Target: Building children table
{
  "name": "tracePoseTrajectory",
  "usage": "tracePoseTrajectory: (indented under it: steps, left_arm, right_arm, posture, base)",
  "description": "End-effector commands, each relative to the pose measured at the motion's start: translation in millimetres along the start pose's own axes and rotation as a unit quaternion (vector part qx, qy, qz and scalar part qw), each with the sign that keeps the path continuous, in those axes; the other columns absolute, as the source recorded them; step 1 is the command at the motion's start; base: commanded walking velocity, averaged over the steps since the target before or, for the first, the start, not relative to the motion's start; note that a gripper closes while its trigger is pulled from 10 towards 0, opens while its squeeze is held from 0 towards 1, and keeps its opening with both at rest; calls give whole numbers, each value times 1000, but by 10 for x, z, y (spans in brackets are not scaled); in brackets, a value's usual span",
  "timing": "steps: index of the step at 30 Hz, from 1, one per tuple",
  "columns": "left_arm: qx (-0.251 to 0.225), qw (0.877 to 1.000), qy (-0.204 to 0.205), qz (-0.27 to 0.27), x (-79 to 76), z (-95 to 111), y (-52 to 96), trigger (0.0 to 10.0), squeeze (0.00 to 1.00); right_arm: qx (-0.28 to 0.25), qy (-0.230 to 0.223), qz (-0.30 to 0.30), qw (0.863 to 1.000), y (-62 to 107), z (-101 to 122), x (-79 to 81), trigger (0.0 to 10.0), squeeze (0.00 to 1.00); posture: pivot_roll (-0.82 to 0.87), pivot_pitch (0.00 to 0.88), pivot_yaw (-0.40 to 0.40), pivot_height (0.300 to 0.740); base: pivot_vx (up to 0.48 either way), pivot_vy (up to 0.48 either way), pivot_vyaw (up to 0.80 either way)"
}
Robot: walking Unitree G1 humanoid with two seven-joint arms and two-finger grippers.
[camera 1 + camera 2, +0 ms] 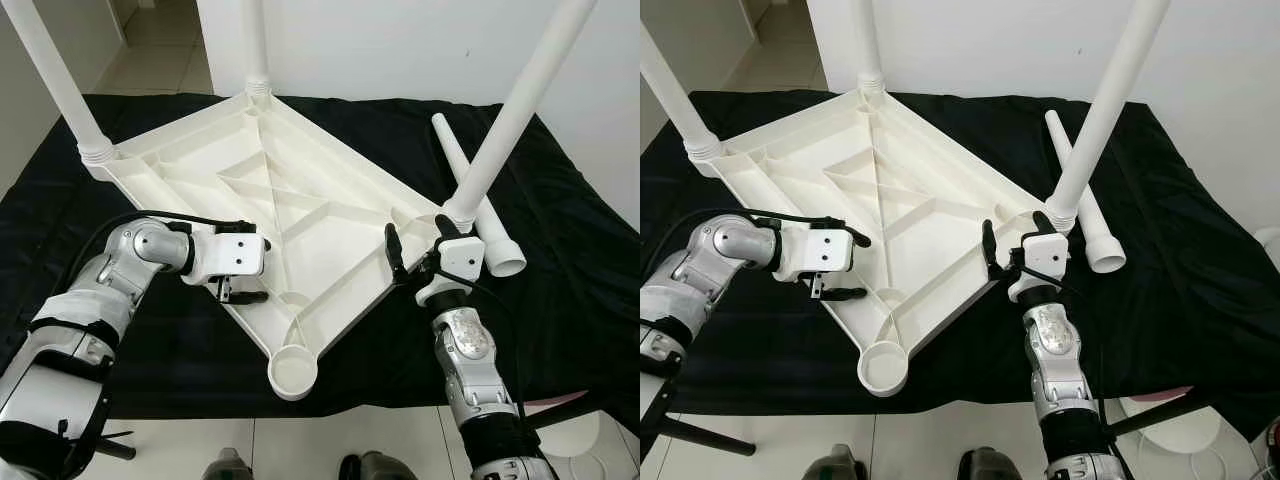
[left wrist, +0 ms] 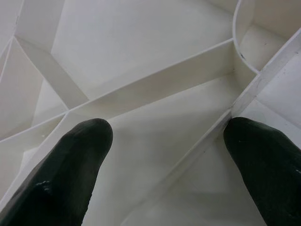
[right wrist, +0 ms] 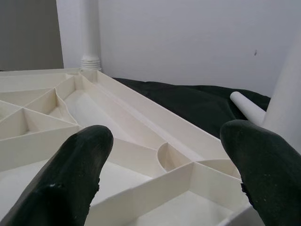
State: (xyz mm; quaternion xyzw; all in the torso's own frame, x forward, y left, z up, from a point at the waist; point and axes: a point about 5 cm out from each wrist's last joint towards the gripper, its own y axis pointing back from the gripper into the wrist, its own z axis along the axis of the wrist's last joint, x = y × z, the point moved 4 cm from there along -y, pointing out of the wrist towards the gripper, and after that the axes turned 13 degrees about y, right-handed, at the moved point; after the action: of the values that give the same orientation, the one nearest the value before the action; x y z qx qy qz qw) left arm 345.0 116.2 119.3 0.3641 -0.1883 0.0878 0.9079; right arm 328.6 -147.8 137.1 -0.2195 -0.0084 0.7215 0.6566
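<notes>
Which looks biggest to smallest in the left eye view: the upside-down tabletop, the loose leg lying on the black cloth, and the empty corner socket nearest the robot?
1. Tabletop, by far the largest.
2. Loose leg, lying beyond the right gripper.
3. Empty corner socket, smallest, though nearest the camera.

**Our count of what lies before us**

We count one white tabletop (image 1: 262,190), upside down on one black cloth (image 1: 560,300).

We count four legs. Three stand upright in corner sockets: one at ten o'clock (image 1: 55,75), one at twelve o'clock (image 1: 255,45), one at three o'clock (image 1: 510,115). The fourth leg (image 1: 478,200) lies loose on the cloth, just beyond the three o'clock corner.

We count four corner sockets; one, the empty socket (image 1: 293,371) at six o'clock, holds no leg.

We count two tools: the left tool (image 1: 240,292) at the tabletop's eight o'clock edge, the right tool (image 1: 415,248) at its four o'clock edge, each with two black fingers spread apart.
</notes>
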Motion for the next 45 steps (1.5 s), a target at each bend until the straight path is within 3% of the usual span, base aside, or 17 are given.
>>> tracePoseTrajectory:
  steps: [1,4,5,6,7,8,11,12,27,28,30,31,38,43,44,45]
  left_arm:
    - [0,993,41,-111,-447,-107,-181,4824,0]
    - [-10,990,52,-129,-502,-88,-182,4824,0]
    - [-21,987,62,-144,-549,-66,-174,3176,0]
    - [-21,987,62,-144,-549,-66,-174,3176,0]
    - [-32,983,73,-163,-603,-48,-160,0,0]
    - [-41,978,84,-185,-659,-31,-137,0,0]
    - [-41,978,84,-185,-659,-31,-137,0,0]
    - [-50,972,92,-212,-727,-22,-118,0,0]
    - [-56,957,103,-265,-967,-19,-60,0,0]
    - [-61,956,105,-267,-960,3,-54,1725,0]
    - [-65,955,107,-267,-952,18,-50,1725,0]
    - [-70,954,113,-267,-920,45,-39,10000,1000]
    - [-94,951,143,-257,-707,163,50,10000,1000]
    - [-98,957,137,-237,-574,196,103,10000,1000]
    - [-92,959,134,-234,-555,180,105,10000,863]
    - [-85,961,127,-230,-536,164,102,10000,0]
  right_arm:
    - [2,2,1,1000,21,-13,18,10000,0]
    - [3,2,0,1000,31,-17,21,10000,0]
    - [4,1,0,1000,42,-23,25,10000,0]
    - [4,1,0,1000,42,-23,25,10000,0]
    - [5,1,1,1000,51,-28,31,10000,0]
    - [6,0,1,1000,54,-33,36,10000,0]
    - [6,0,1,1000,54,-33,36,10000,0]
    - [7,0,3,1000,58,-37,46,10000,0]
    - [9,-1,10,1000,84,-42,95,10000,0]
    - [9,-1,10,1000,91,-42,102,10000,0]
    - [10,-1,10,1000,97,-42,105,10000,0]
    - [10,-1,10,1000,102,-43,106,10000,0]
    - [10,-1,10,1000,123,-45,117,10000,0]
    - [9,-2,13,1000,133,-40,125,10000,0]
    - [8,-4,18,1000,135,-29,138,10000,0]
    - [4,-10,27,1000,144,-1,160,10000,0]
  posture:
    - [87,42,10,740]
    - [86,44,10,740]
    - [88,47,9,740]
    - [88,47,9,740]
    - [90,49,10,740]
    - [91,50,10,740]
    - [91,50,10,740]
    - [96,53,10,740]
    - [90,52,19,740]
    - [85,51,22,740]
    - [84,50,23,740]
    - [83,49,24,740]
    - [80,46,26,740]
    - [82,45,26,740]
    - [82,44,26,740]
    - [82,44,28,740]
  base:
    - [0,0,0]
    - [0,0,0]
    - [0,0,0]
    - [0,0,0]
    - [0,0,0]
    - [0,0,0]
    - [0,0,0]
    - [0,0,0]
    - [0,0,0]
    - [0,0,0]
    - [0,0,0]
    - [0,0,0]
    - [0,0,0]
    - [0,0,0]
    - [0,0,0]
    - [0,0,0]
